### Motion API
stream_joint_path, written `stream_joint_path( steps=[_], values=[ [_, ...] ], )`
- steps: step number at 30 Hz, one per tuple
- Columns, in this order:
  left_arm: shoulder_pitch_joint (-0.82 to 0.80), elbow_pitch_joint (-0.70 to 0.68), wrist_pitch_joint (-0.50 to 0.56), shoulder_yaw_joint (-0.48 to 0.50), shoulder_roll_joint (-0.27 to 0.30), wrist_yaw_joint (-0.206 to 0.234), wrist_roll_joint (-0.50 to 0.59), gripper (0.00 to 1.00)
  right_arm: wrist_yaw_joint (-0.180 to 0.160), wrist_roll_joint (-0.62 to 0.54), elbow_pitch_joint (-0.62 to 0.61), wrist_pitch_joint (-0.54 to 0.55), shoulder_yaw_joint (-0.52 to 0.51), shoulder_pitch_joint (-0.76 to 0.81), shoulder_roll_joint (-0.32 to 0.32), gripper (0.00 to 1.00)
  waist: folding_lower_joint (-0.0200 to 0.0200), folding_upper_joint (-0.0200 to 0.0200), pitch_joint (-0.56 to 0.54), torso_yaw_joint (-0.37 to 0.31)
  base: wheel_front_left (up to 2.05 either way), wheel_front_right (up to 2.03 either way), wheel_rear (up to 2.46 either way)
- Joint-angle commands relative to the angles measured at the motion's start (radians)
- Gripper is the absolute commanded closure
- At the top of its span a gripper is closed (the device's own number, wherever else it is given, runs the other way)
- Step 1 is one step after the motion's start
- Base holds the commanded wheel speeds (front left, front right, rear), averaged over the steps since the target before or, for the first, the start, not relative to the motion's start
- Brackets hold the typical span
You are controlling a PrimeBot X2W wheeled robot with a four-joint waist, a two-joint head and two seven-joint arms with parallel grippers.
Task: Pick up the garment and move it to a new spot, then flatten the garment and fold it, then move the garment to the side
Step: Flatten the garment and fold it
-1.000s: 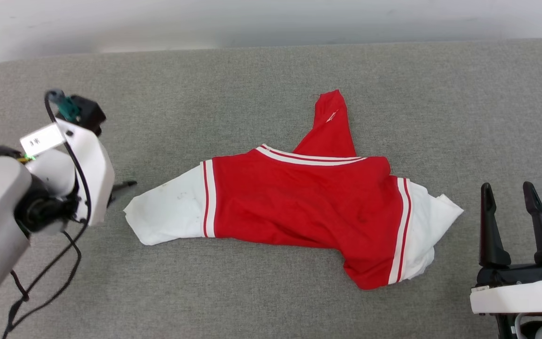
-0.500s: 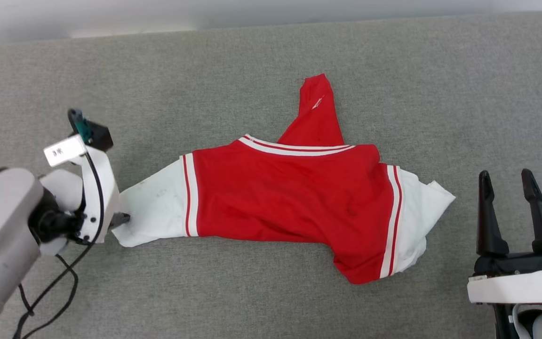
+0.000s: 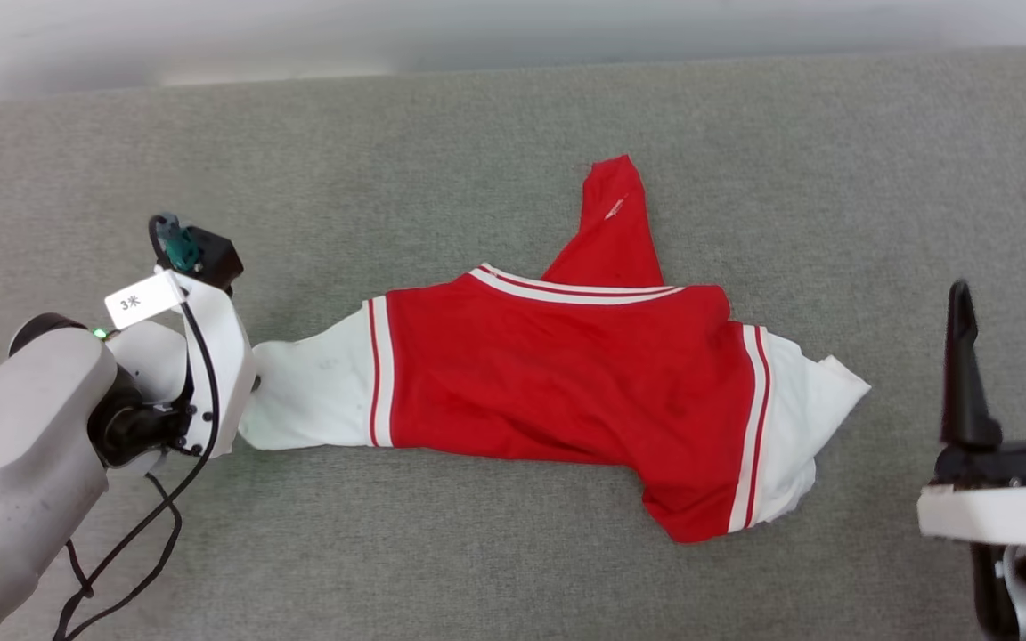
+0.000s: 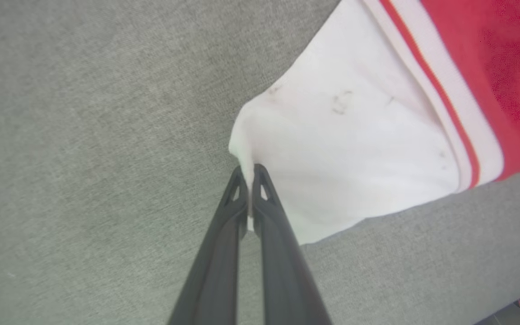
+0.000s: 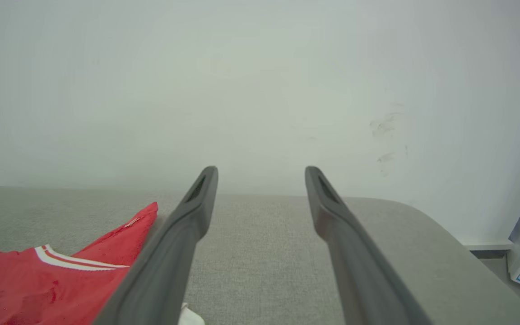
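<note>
Head view, looking down on a grey fabric-covered tabletop [image 3: 513,133], spreading wide and leaving bare cloth open ahead of, behind and to both sides of the load. Ending at the far edge against a pale wall [image 3: 513,36], and rounding off at the far right corner in the right wrist view.

Lying across the middle of it, the garment [image 3: 566,374], showing its red body face up, stretching white sleeve panels out to left and right with striped trim at each seam, and pointing one red flap toward the far edge. Sitting well clear of every border of the tabletop.

Reaching in from the lower left, the pale left arm [image 3: 23,445], bending its wrist toward the garment's left sleeve [image 4: 345,149]. In the left wrist view, the left claw [image 4: 250,174] clenching on the hem of that white sleeve, squeezing a thin ridge of cloth between the two dark fingers [image 4: 224,253] and bunching the corner up into a peak.

Hovering at the lower right, the right claw [image 3: 1005,287], standing released with fingers parted and pointing toward the far edge, gripping nothing, staying near the right sleeve [image 3: 798,418] yet apart from it.
</note>
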Motion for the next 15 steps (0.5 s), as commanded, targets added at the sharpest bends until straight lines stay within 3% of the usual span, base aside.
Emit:
stream_joint_path(
  steps=[1, 6, 12, 15],
  values=[
    [-0.001, -0.008, -0.015, 0.004, 0.005, -0.001, 0.006, 1.0, 0.0, -0.018, -0.012, -0.002, -0.006, -0.025, 0.001, 0.0, 0.0, -0.0001, -0.014, 0.011, 0.0, 0.0, 0.0],
    [-0.006, -0.064, -0.075, 0.006, 0.024, -0.002, 0.013, 1.0, 0.0, -0.08, -0.03, -0.002, -0.013, -0.093, -0.084, 0.0, 0.0, -0.0001, -0.046, 0.031, 0.0, 0.0, 0.0],
    [0.013, -0.118, -0.122, 0.011, 0.025, -0.002, 0.012, 1.0, 0.0, -0.027, 0.084, 0.002, 0.072, -0.175, -0.287, 0.0, 0.0, -0.0001, -0.071, 0.047, 0.0, 0.0, 0.0],
    [0.019, -0.136, -0.135, 0.01, 0.025, 0.004, 0.016, 1.0, 0.0, 0.076, 0.154, 0.134, 0.176, -0.239, -0.4, 0.0, 0.0, -0.0001, -0.079, 0.051, 0.0, 0.0, 0.0]
  ],
)
